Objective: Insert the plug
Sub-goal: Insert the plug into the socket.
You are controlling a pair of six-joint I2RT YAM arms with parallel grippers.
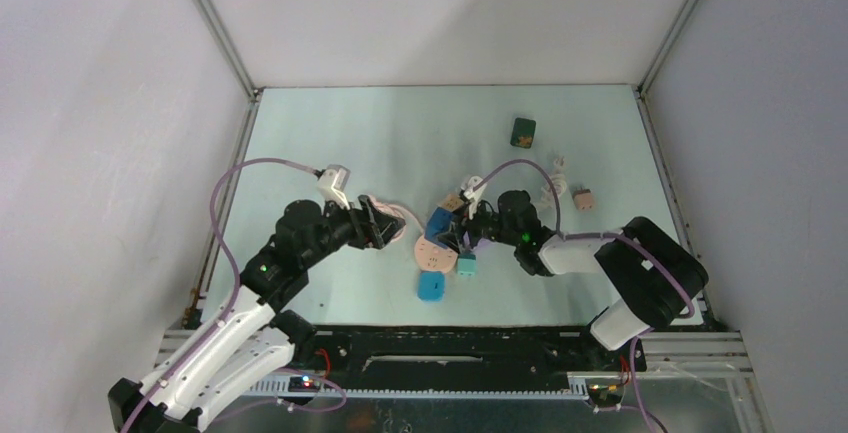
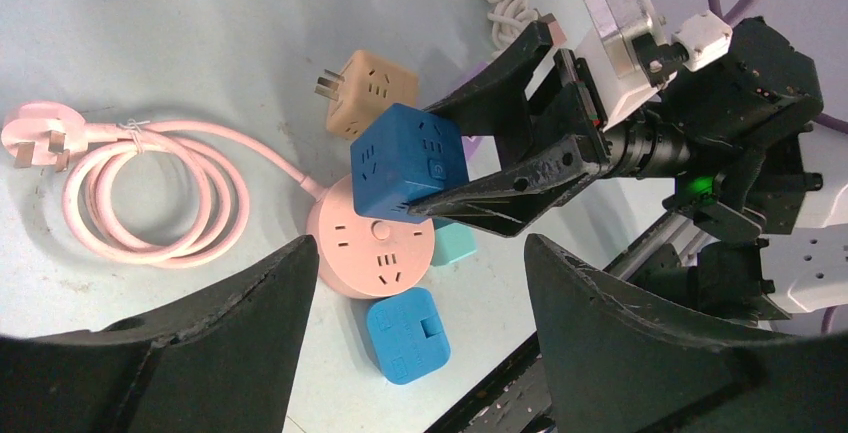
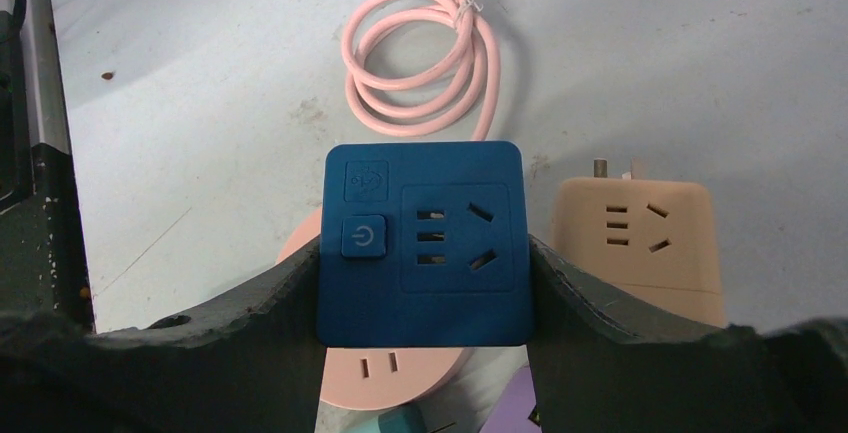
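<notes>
The right claw [image 3: 423,253] gripped the dark blue plastic cube adapter [image 3: 423,243] by two opposite sides, its socket face and power button toward the wrist camera. The cube sat over the far edge of the round pink plastic power socket [image 2: 365,243] near the middle of the pale counter [image 1: 350,133] – whether the two touched could not be told. The left claw [image 1: 388,228] stood wide and empty, at 9 o'clock of the cube in the overhead view. The coiled pink cable [image 2: 150,193] lay at 10 o'clock of the round socket. A tan plastic cube adapter [image 2: 372,93] lay at 1 o'clock of the blue cube – a flat light-blue plastic block [image 2: 407,335] at 6 o'clock of the round socket.
</notes>
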